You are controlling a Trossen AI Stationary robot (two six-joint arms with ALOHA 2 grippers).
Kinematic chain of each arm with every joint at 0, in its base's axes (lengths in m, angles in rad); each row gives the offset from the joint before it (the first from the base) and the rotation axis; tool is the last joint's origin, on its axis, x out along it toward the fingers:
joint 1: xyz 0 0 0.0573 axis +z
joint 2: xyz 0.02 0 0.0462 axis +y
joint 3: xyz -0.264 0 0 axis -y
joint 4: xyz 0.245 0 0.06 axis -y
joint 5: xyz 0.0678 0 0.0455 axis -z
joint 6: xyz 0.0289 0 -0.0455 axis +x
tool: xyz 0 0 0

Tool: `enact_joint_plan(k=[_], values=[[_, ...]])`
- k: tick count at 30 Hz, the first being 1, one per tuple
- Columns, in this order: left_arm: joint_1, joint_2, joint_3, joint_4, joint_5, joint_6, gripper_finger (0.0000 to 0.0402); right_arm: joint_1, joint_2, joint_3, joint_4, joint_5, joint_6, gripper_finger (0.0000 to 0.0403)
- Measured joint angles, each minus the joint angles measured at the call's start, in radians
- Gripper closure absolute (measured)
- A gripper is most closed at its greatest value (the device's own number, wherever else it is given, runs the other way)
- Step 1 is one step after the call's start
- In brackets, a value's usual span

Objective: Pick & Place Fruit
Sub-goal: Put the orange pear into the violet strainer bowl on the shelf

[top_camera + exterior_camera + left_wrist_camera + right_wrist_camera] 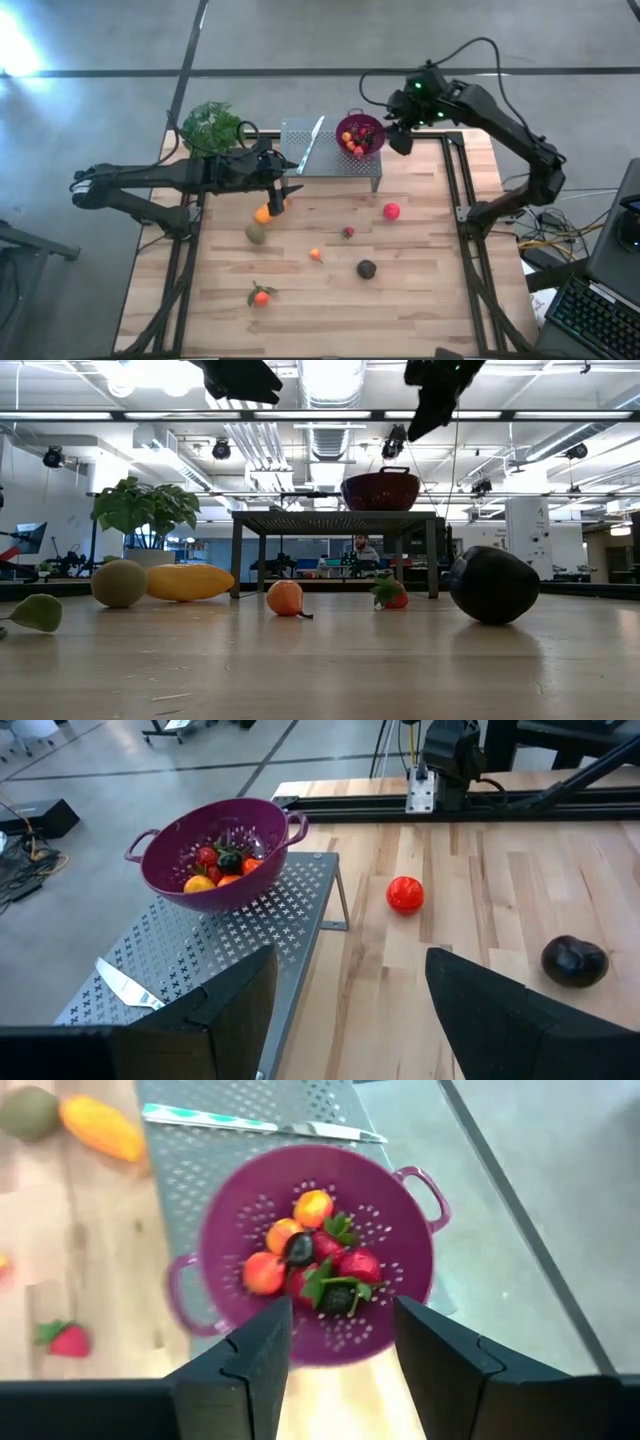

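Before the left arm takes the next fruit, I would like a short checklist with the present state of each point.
1. Left tool open and empty: ok, seen in its wrist view.
2. Left tool above the long orange fruit: ok, roughly.
3. Right tool open, above the colander: ok.
4. Colander on the metal rack, already holding fruit: ok.
5. Red ball and dark ball lie free on the table: ok.
6. Knife on the rack, apart from the colander: ok.

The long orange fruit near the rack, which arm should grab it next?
Left, probably. The left gripper hangs open roughly above the long orange fruit, while the right gripper is open over the purple colander.
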Motion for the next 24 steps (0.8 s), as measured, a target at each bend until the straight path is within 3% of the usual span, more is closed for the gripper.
enact_joint_plan(k=[7,15,24], values=[[0.000,0.000,-0.001,-0.019,0.000,0.001,0.0140,0.107,-0.092,-0.048,-0.044,-0.001,0.065,0.0248],[0.000,0.000,-0.001,-0.017,0.001,0.000,0.0140,0.380,-0.179,-0.215,0.075,0.029,0.174,0.0268],[-0.001,0.017,-0.003,-0.045,0.068,0.023,0.0140,0.677,-0.198,-0.366,0.140,0.400,0.296,0.0261]])
